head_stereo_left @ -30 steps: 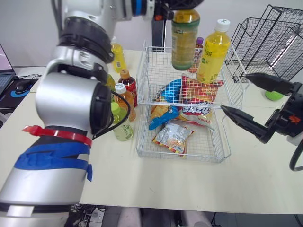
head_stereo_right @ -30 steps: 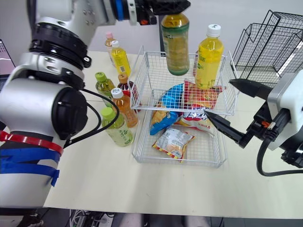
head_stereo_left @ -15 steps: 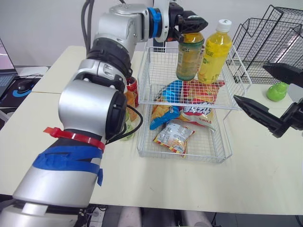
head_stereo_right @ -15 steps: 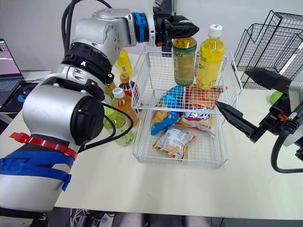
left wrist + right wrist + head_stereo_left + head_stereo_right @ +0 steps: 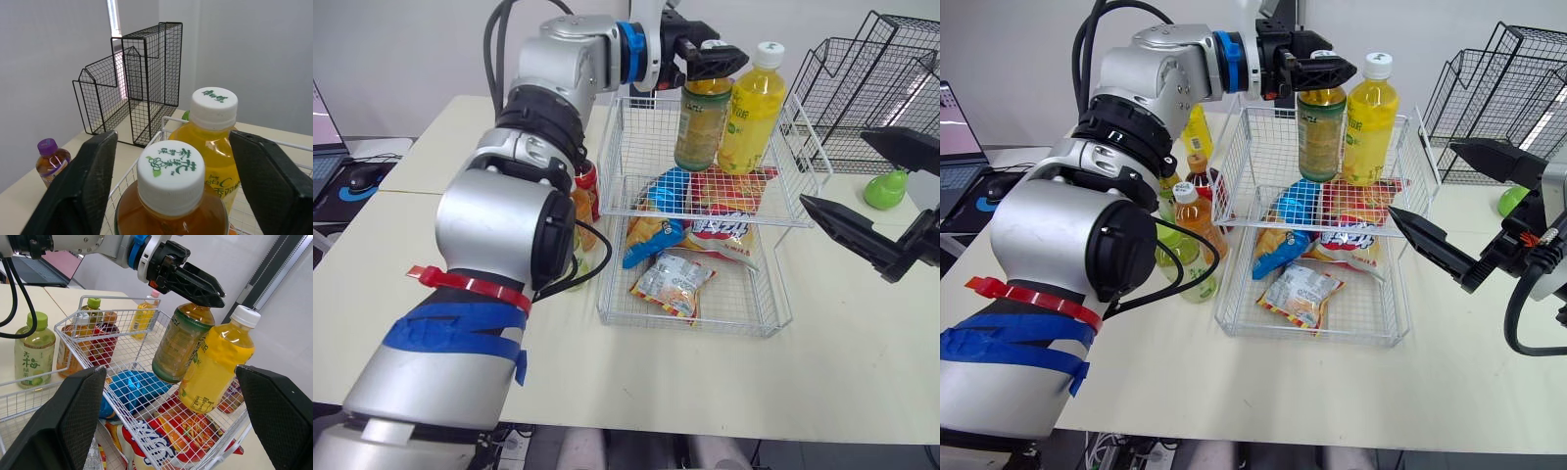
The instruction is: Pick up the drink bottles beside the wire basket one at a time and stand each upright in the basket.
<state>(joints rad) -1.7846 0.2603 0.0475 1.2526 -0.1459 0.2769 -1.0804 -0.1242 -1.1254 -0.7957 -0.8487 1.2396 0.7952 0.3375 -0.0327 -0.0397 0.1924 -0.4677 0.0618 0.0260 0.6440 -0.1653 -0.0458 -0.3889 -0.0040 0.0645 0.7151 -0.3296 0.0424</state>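
The tea bottle [image 5: 702, 122] is stood at the back of the basket [image 5: 695, 326], against the yellow bottle [image 5: 751, 113], presumably for support. The left gripper [image 5: 172, 147] is spread either side of its cap, not pinching it. The right gripper [image 5: 837, 171] is held spread, right of the basket.

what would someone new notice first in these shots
The left gripper sits open around the cap of an amber tea bottle, upright beside a yellow drink bottle at the back of the white wire basket, above bright snack bags. A cluster of bottles waits at the basket's left, and the open right gripper hangs at its right.
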